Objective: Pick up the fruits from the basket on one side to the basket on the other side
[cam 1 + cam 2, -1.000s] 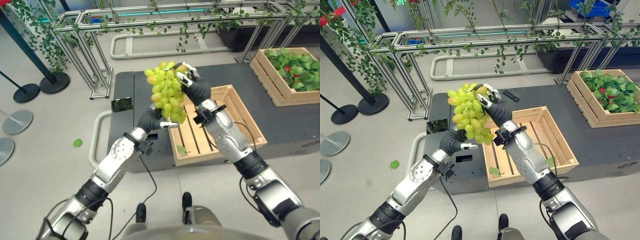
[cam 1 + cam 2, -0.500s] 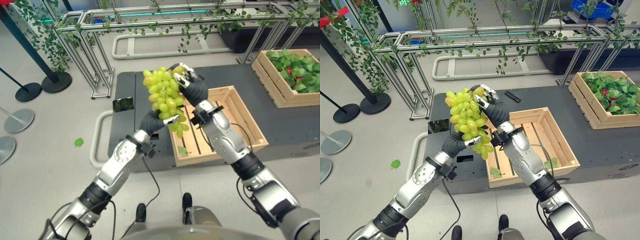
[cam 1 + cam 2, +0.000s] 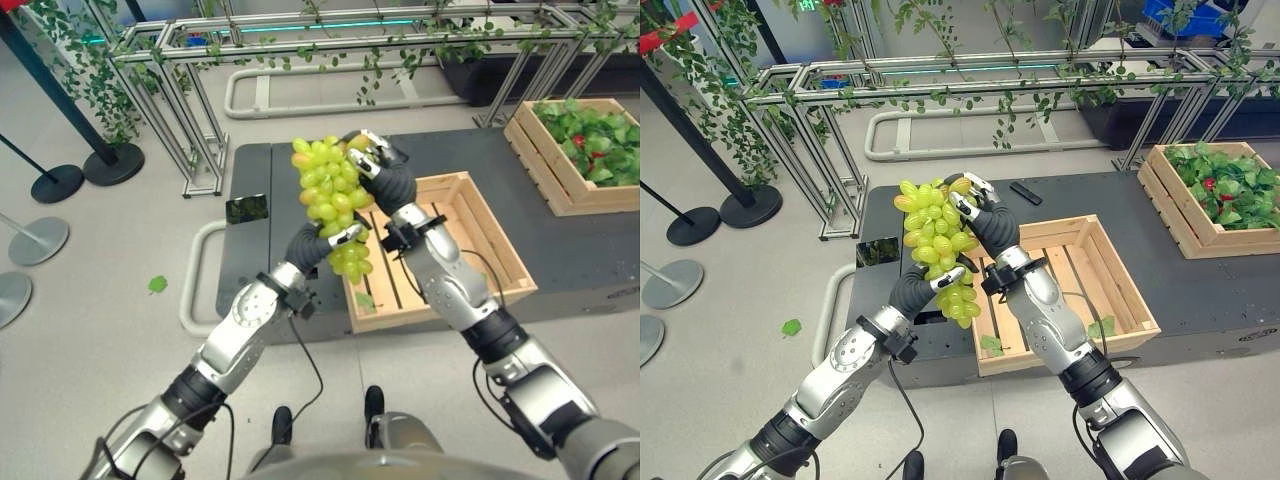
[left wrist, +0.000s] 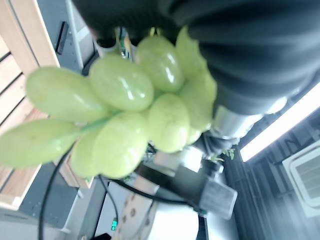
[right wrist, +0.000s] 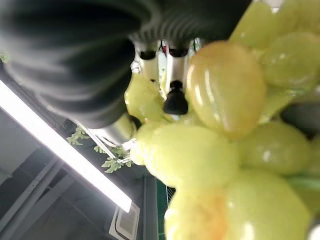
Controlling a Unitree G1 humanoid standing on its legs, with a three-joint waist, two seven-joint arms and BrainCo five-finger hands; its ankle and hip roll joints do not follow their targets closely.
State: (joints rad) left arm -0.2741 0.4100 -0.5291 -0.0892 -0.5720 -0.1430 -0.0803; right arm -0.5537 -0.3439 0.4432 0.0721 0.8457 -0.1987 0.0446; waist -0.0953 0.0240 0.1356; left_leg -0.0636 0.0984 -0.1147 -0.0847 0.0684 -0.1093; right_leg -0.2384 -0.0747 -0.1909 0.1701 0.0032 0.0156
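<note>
A large bunch of green grapes hangs in the air over the left rim of an empty wooden slatted crate. My right hand is shut on the top of the bunch, its fingers curled round the upper grapes. From below, my left hand is shut on the lower part, with grapes pressed against its dark cover. A few grapes dangle beneath the left hand. A second wooden crate at the far right holds green leaves and red fruit.
Both crates stand on a dark low platform. A black remote lies on it behind the empty crate. A metal frame with vines runs along the back. Stanchion bases stand on the floor at left, near a fallen leaf.
My left hand has slid in closer under the bunch and gripped it. The lower end of the grapes now hangs a little lower. The right hand has barely shifted.
</note>
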